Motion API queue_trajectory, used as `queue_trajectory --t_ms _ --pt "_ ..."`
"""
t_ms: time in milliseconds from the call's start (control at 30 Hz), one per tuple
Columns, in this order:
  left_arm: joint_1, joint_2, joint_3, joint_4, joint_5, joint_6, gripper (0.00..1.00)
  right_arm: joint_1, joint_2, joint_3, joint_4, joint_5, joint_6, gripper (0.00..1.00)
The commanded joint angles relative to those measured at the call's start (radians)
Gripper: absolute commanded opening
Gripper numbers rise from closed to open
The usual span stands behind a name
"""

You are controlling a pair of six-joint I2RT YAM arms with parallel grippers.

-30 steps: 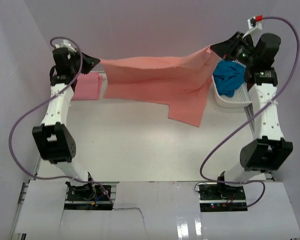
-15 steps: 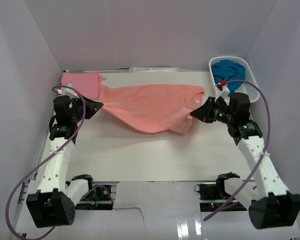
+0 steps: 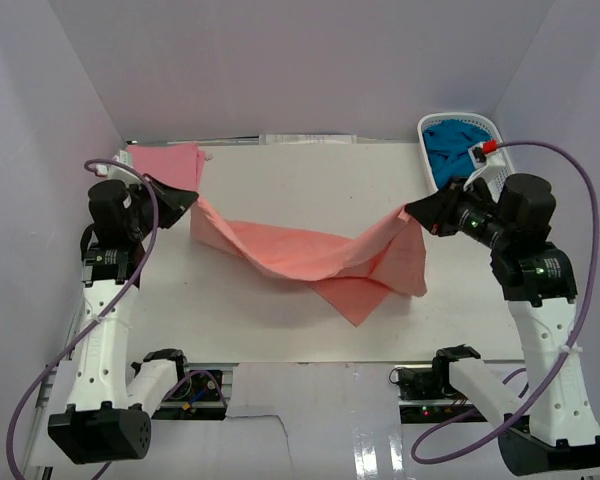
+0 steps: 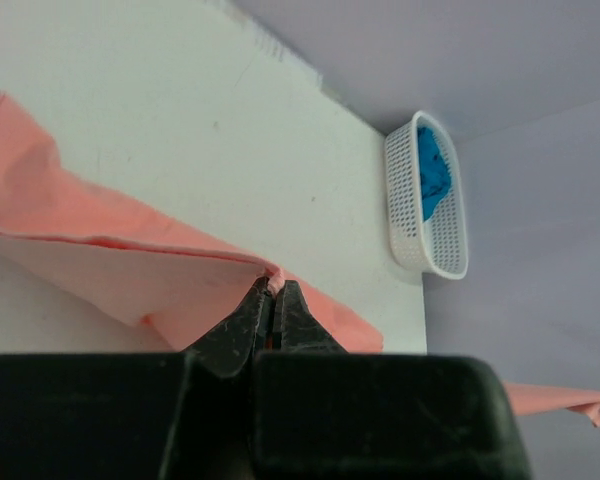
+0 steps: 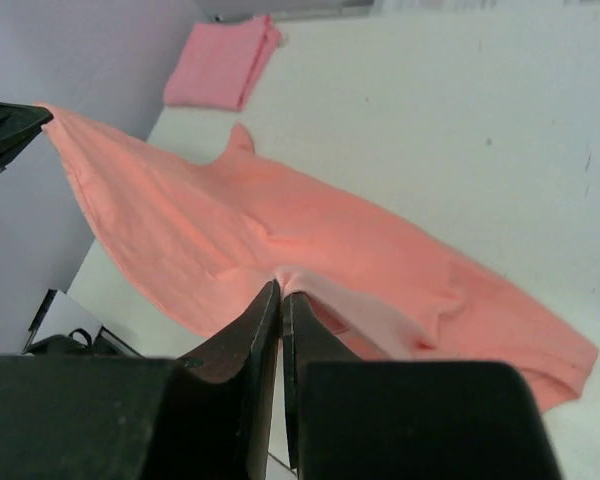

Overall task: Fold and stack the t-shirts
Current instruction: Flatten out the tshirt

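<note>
Still held up, the salmon shirt [image 3: 310, 262] sags between left gripper [image 3: 192, 200] and right gripper [image 3: 412, 212], each pinching an edge; pink shirt [image 3: 168, 163] lies folded, teal shirt [image 3: 448, 150] waits in basket [image 3: 460, 117].

— Where's the big shirt [image 3: 310, 262] from where you're standing?
— Slung across the middle of the table [image 3: 280, 190], left to right. One end is caught in the left arm's jaws, the other in the right arm's jaws. It sags between them, and a flap hangs lower towards the near right.
— And the rest?
— The folded shirt [image 3: 168, 165] lies in the far left corner, just behind the left arm's jaws. The basket [image 3: 458, 117] stands in the far right corner, behind the right arm's jaws, with the third shirt [image 3: 450, 155] in it.
— The arms?
— The left arm [image 3: 110, 290] runs up the left edge, the right arm [image 3: 540, 290] up the right, both bases at the near edge.
</note>
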Motion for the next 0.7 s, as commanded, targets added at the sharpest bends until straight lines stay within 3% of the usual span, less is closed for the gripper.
queue_trajectory --t_ms 0,333,667 --pt "0.001 -0.073 0.187 0.023 -0.061 0.030 0.00 0.001 -0.039 0.197 0.058 -0.012 -0.040 0.08" --pt "0.001 -0.244 0.318 0.088 -0.143 0.035 0.00 0.001 -0.200 0.340 0.314 -0.080 -0.094 0.08" --pt "0.001 -0.281 0.481 0.005 -0.291 0.094 0.00 0.001 -0.209 0.492 0.368 -0.041 -0.106 0.08"
